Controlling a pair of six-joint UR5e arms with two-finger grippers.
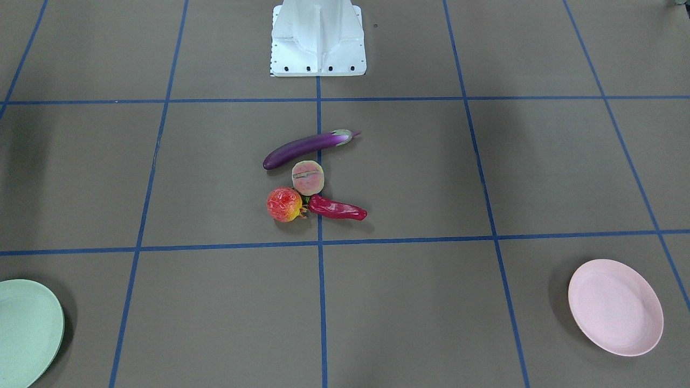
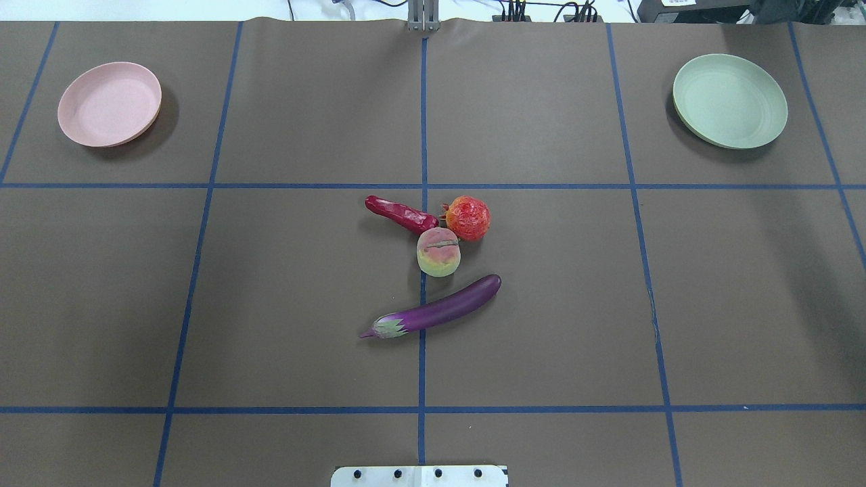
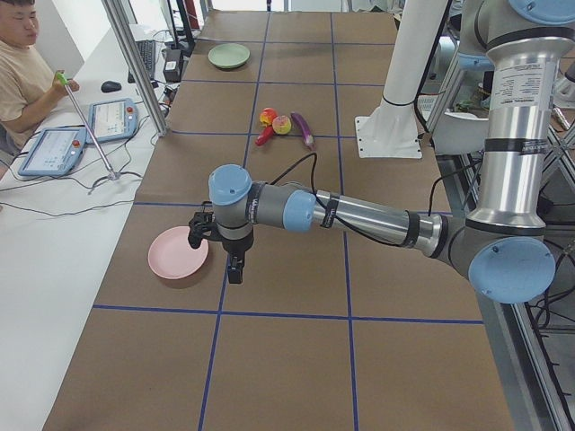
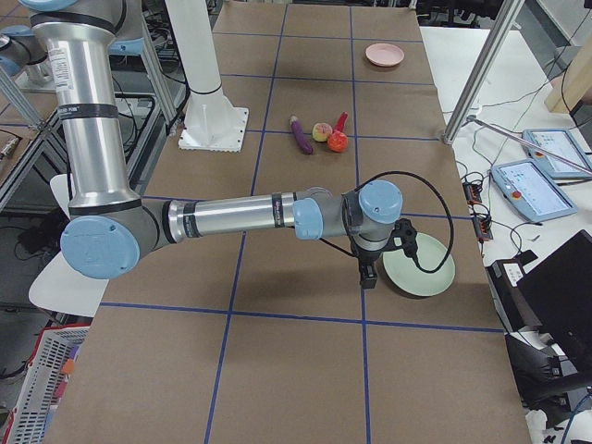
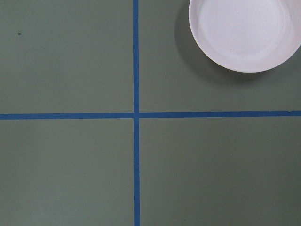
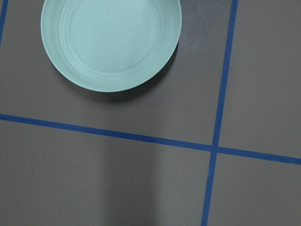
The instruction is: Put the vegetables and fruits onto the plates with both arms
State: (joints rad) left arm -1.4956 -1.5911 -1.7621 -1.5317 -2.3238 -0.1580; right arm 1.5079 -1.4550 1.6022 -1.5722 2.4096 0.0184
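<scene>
The purple eggplant (image 2: 440, 310), red chili (image 2: 400, 214), pomegranate-like fruit (image 2: 467, 217) and peach (image 2: 438, 251) lie bunched at the table's middle. The pink plate (image 2: 109, 103) is far left and the mint green plate (image 2: 730, 101) far right, both empty. My left gripper (image 3: 234, 268) hangs above the table just beside the pink plate (image 3: 178, 252). My right gripper (image 4: 367, 276) hangs beside the green plate (image 4: 421, 268). Both show only in the side views, so I cannot tell whether they are open or shut. The wrist views show each plate (image 5: 244, 33) (image 6: 110, 42) but no fingers.
The white robot base (image 2: 419, 475) stands at the near edge. Blue tape lines (image 2: 423, 186) grid the brown table. An operator (image 3: 22, 81) with tablets (image 3: 58, 148) sits beside the far edge, where metal posts (image 3: 135, 63) stand.
</scene>
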